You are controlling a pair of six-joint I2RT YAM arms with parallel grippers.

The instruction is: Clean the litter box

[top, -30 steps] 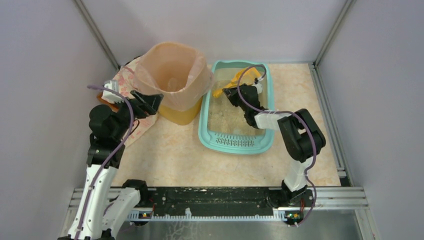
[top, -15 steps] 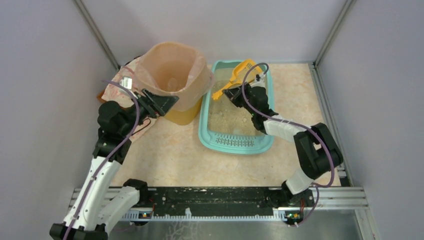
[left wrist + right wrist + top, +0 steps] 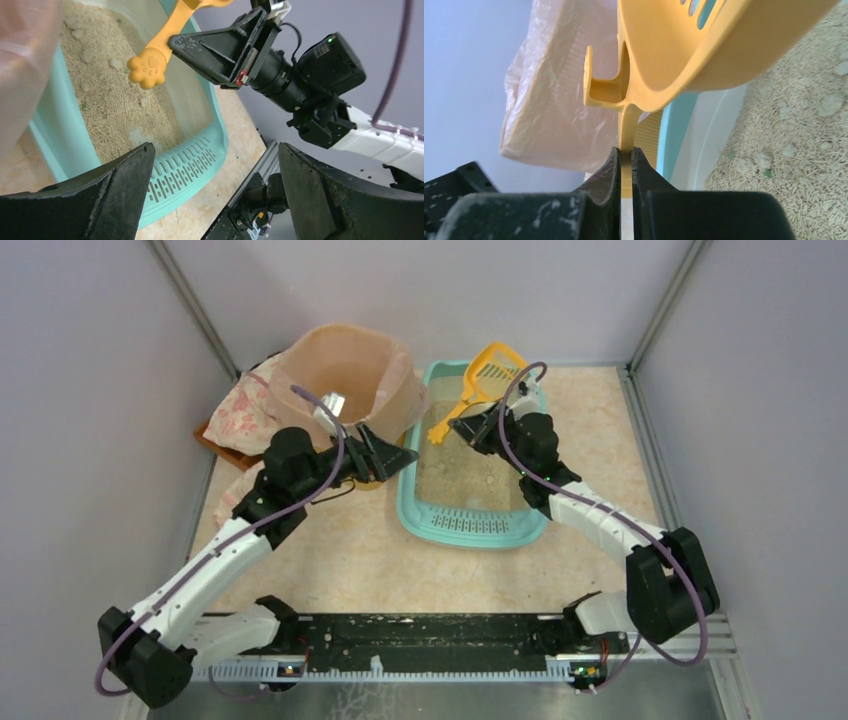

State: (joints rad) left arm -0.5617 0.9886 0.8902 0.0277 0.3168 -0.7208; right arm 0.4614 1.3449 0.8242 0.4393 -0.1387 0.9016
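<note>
The teal litter box [image 3: 470,526] sits right of centre, holding beige litter [image 3: 470,465] with pale clumps [image 3: 116,62]. My right gripper [image 3: 482,426] is shut on the handle of a yellow slotted scoop [image 3: 490,370], held tilted above the box's far end. In the right wrist view the jaws [image 3: 625,152] pinch the thin handle, and the scoop bowl [image 3: 684,50] looms above. My left gripper [image 3: 396,455] hangs open by the box's left rim with nothing between its fingers [image 3: 115,190]. The left wrist view shows the slotted grille [image 3: 185,165] and the scoop's paw-shaped handle end [image 3: 147,67].
A round yellow bin with a peach bag liner [image 3: 345,390] stands left of the box, right behind my left gripper. A floral cloth [image 3: 240,405] lies on a brown board at the far left. Grey walls enclose the table on three sides.
My left arm has swung right, from beside the bin to the litter box's left rim, staying open. The right arm has stretched out and lifted the scoop toward the box's far end.
</note>
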